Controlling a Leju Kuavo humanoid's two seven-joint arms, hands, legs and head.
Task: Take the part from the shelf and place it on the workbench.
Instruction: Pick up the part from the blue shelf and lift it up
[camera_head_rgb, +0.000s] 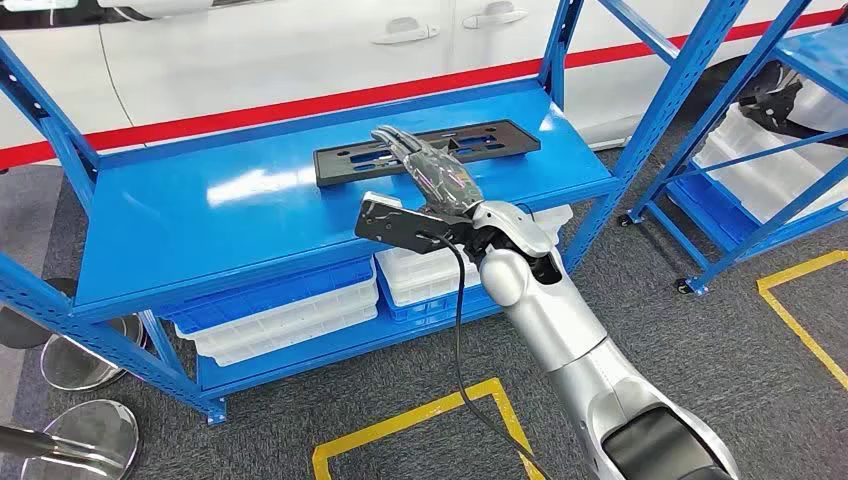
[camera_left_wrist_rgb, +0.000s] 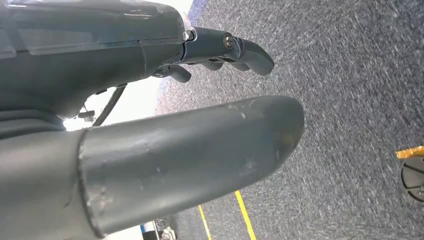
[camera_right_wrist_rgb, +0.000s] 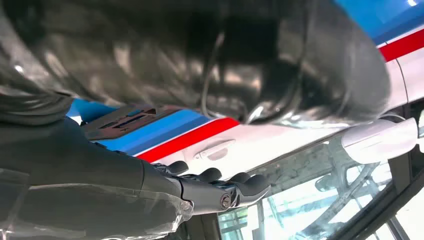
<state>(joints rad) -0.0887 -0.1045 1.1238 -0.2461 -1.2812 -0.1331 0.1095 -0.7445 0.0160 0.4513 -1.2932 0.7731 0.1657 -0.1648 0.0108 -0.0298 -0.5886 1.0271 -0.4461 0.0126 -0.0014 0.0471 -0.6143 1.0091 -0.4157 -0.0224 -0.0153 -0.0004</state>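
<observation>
The part (camera_head_rgb: 345, 160) is a flat black plate with slots, lying across the back of the blue shelf board (camera_head_rgb: 200, 230). My right hand (camera_head_rgb: 432, 172) reaches over its middle with fingers stretched out and holds nothing; it does not touch the plate. The right wrist view has that hand (camera_right_wrist_rgb: 165, 190) with straight fingers (camera_right_wrist_rgb: 235, 186) and the part (camera_right_wrist_rgb: 125, 117) beyond it. My left hand (camera_left_wrist_rgb: 125, 60) hangs over grey carpet, fingers (camera_left_wrist_rgb: 235, 50) slightly bent and apart from the thumb (camera_left_wrist_rgb: 200, 145), empty.
White plastic bins (camera_head_rgb: 290, 320) fill the lower shelf. A white car with a red stripe (camera_head_rgb: 300, 60) stands behind the rack. A second blue rack (camera_head_rgb: 760, 150) is at the right. Metal stools (camera_head_rgb: 80, 360) stand at the left. Yellow floor tape (camera_head_rgb: 400, 420) lies in front.
</observation>
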